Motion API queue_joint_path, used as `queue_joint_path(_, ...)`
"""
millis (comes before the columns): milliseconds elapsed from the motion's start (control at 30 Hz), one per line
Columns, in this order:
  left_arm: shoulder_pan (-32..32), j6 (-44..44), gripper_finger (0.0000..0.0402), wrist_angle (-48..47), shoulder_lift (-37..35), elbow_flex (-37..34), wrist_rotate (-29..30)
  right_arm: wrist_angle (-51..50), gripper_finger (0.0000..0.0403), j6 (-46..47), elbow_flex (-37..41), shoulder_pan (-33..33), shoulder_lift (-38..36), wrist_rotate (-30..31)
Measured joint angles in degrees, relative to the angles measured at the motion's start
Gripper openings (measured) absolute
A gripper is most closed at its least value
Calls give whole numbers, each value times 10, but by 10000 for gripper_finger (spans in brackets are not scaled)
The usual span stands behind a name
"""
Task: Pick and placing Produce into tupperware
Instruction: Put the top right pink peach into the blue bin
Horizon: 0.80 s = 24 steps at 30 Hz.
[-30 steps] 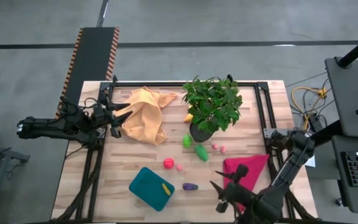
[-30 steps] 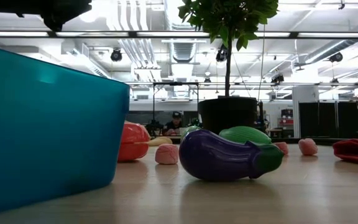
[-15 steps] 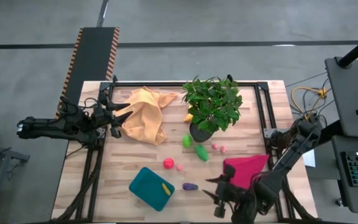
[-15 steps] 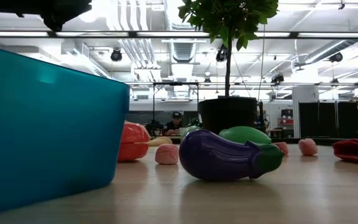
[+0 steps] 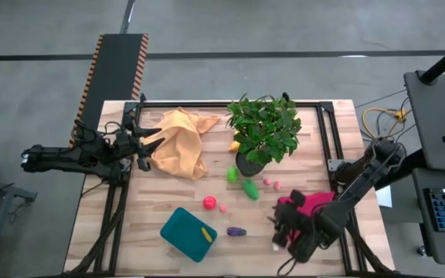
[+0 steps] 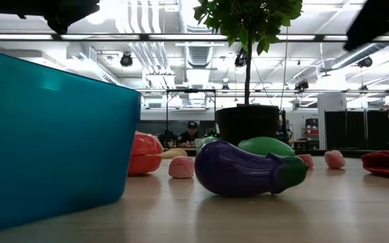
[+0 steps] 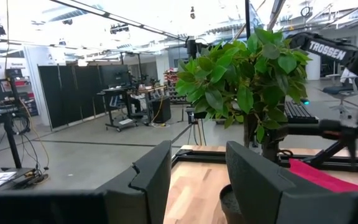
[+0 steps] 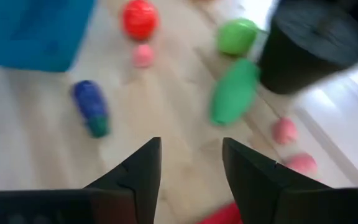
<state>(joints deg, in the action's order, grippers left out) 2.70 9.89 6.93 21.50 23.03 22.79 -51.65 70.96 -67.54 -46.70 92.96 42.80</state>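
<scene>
— What changed? 
— The right gripper (image 5: 278,229), fingers apart and empty, has swung down from the table's front edge toward the purple eggplant (image 5: 236,231), beside the teal tupperware (image 5: 182,231). 
— The left gripper (image 5: 151,147)? 
— Unmoved, parted, empty, by the orange cloth (image 5: 181,142).

You have the teal tupperware (image 5: 188,233) lying open and skewed, a yellow banana (image 5: 205,234) inside. At its 3 o'clock lies the purple eggplant (image 5: 236,231); red (image 5: 208,202), pink (image 5: 224,207) and green pieces (image 5: 249,188) sit toward 1 o'clock.
</scene>
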Motion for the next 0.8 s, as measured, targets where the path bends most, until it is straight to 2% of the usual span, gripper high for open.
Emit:
queue_joint_path(133,0,0,140,0,1,0,0,1,162,98,75,6,-31,7)
queue_joint_path(300,0,0,140,0,1,0,0,29,180,107,134,20,-56,5)
queue_joint_path(567,0,0,140,0,1,0,0,40,223,133,188,80,-82,-2)
queue_joint_path(800,0,0,140,0,2,0,0,44,244,173,196,145,-74,-31)
